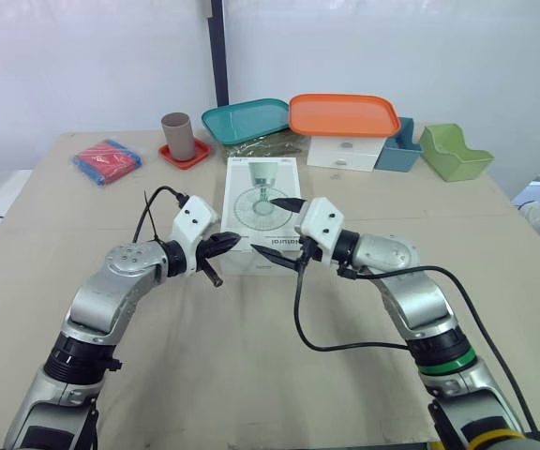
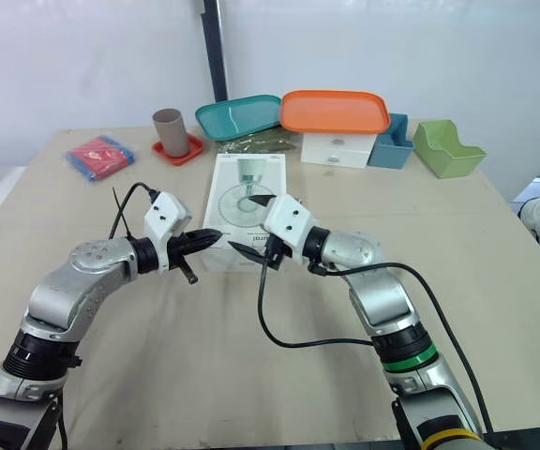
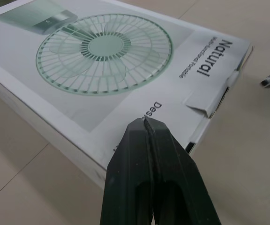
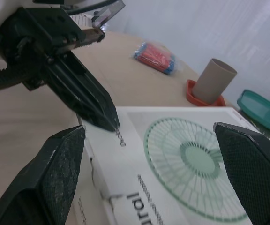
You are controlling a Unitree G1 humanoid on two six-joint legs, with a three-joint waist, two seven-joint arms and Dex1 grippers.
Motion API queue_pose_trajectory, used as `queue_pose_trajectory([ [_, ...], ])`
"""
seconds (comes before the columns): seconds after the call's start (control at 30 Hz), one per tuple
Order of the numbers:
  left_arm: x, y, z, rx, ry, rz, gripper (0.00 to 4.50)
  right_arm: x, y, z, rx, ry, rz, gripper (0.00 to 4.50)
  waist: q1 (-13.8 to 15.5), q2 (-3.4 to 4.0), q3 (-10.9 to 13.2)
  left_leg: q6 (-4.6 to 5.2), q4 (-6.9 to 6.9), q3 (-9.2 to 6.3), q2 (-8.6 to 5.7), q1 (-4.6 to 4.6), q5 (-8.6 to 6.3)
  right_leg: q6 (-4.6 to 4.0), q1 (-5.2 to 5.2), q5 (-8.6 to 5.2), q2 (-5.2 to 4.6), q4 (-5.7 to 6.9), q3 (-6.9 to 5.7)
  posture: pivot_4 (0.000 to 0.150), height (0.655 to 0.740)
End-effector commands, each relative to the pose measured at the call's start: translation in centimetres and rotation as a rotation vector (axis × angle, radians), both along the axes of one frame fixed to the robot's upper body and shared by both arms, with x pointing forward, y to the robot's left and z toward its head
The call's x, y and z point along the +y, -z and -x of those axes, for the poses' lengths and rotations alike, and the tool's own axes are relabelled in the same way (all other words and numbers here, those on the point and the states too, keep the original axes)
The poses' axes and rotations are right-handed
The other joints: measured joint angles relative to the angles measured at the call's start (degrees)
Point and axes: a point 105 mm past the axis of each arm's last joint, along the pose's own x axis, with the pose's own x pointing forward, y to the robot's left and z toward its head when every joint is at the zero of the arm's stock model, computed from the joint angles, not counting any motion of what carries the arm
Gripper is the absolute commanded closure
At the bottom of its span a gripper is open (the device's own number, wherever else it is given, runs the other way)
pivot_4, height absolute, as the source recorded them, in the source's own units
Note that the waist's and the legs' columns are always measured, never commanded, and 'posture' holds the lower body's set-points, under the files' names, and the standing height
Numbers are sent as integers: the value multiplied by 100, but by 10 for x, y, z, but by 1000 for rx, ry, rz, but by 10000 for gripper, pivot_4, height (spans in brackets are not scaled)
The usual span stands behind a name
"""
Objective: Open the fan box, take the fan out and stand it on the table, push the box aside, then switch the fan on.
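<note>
Left pincer (image 1: 235, 243), right pincer (image 1: 264, 225) at fan box (image 1: 259, 187)

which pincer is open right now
The right pincer, spread wide over the fan box at its near end; the left pincer is closed to a point at the box's left edge.

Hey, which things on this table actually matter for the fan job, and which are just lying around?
Job: white cardboard fan box, left gripper, right gripper.
Lying about: red-and-blue packet, brown cup, teal tray, orange tray, white drawer box, blue bin, green bin.
</note>
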Motion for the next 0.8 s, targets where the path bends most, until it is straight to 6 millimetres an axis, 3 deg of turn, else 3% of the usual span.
queue_pose_trajectory([
  [0.03, 3, 11, 0, 31, -27, -33, 44316, 1, -1, -3, -47, 7, 76, 0, 3, -1, 0, 0, 0, 0, -1, -1, 0, 0, 0, 0, -2, -1, 0, 1500, 7400],
  [0.8, 4, 16, 2, 39, -41, -33, 44316, -6, 7, -11, -92, 62, 205, 0, 0, -1, -1, 7, 0, 2, 0, 1, -4, 0, 0, 0, 0, 0, 1, 1500, 7400],
])
